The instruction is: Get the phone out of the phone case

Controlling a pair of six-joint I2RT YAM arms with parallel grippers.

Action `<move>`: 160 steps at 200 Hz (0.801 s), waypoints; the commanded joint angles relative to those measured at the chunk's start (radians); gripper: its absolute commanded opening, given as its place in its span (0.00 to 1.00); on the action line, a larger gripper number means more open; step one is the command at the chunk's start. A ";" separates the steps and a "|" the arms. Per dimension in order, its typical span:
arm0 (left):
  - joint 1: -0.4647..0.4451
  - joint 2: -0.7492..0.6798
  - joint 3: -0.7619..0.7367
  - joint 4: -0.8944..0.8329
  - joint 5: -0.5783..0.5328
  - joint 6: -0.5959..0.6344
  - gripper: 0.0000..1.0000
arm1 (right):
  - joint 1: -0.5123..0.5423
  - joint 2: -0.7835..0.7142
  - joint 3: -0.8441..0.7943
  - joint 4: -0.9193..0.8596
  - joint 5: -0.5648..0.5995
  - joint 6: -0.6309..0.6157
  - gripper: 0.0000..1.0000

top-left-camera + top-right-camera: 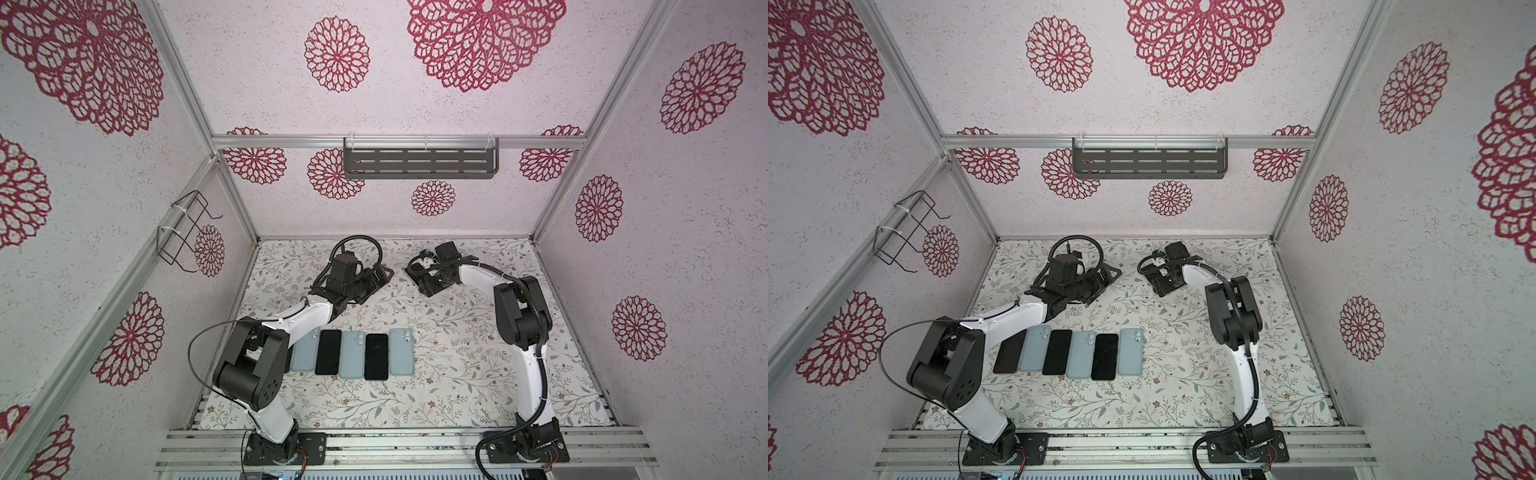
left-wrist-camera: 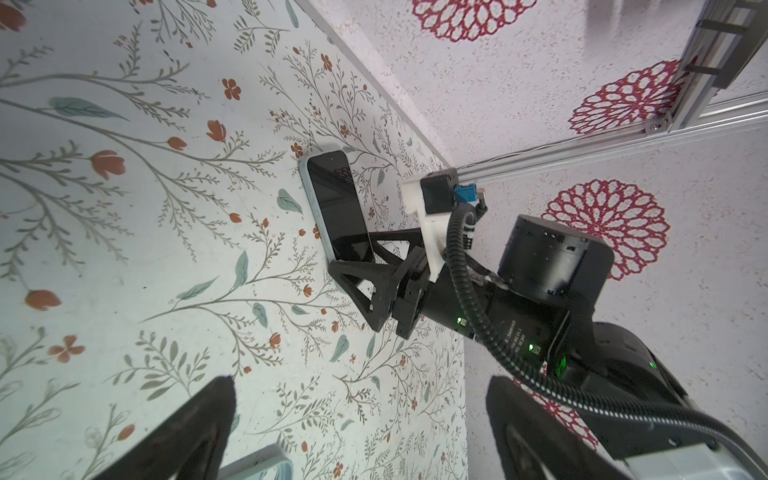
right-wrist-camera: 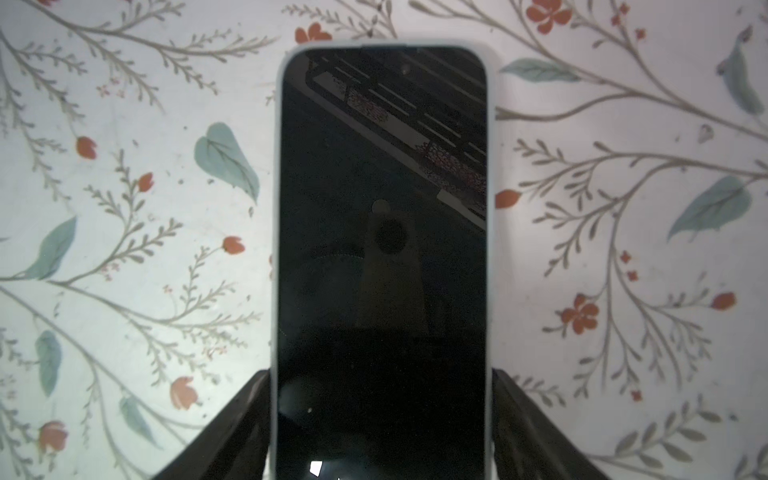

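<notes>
- The phone [image 3: 382,249] is lying screen up on the table [image 1: 457,374], close to the far edge and about midway along it. Its dark glass is mirroring the slotted shelf [image 1: 419,162] on the back wall.
- A pale case [image 3: 275,208] is wrapping the phone, showing as a thin light rim around its sides and rounded corners.
- The right end effector [image 3: 380,376] is straddling one short end of the phone, with its black fingers [image 3: 245,424] lying against the two long sides of the case. I cannot tell whether it is squeezing or only touching.
- In both top views that end effector is covering the phone.
- The left end effector [image 1: 380,276] is hanging released and empty, jaws spread wide, well above the table just left of the phone.
- A pale blue edge [image 2: 257,465] is peeking out beneath it, but too little is showing to name it.
- Six spare phones [image 1: 1082,354] are lying side by side in a row, left of the middle and nearer the near edge. They are alternating dark screens and blue backs, and the left arm's elbow is overhanging the row's left end.
- A wire basket [image 1: 183,232] is hanging on the left wall.
</notes>
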 commanded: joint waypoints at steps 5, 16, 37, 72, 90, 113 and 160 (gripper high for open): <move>-0.018 0.049 0.048 0.047 0.006 -0.029 0.98 | 0.006 -0.082 -0.151 -0.021 -0.061 0.082 0.62; -0.025 0.071 0.063 0.053 0.007 -0.046 0.99 | 0.007 -0.119 -0.213 0.013 -0.068 0.113 0.61; -0.036 0.125 0.089 0.074 0.006 -0.090 0.99 | 0.005 -0.191 -0.342 0.099 -0.114 0.185 0.59; -0.054 0.228 0.116 0.125 0.009 -0.177 0.98 | 0.006 -0.286 -0.518 0.252 -0.211 0.304 0.59; -0.070 0.297 0.143 0.143 0.018 -0.206 0.98 | 0.005 -0.315 -0.586 0.323 -0.265 0.346 0.59; -0.095 0.346 0.190 0.120 0.019 -0.220 0.97 | 0.004 -0.341 -0.638 0.382 -0.318 0.380 0.58; -0.108 0.415 0.198 0.123 -0.003 -0.289 0.97 | 0.003 -0.370 -0.699 0.490 -0.434 0.427 0.57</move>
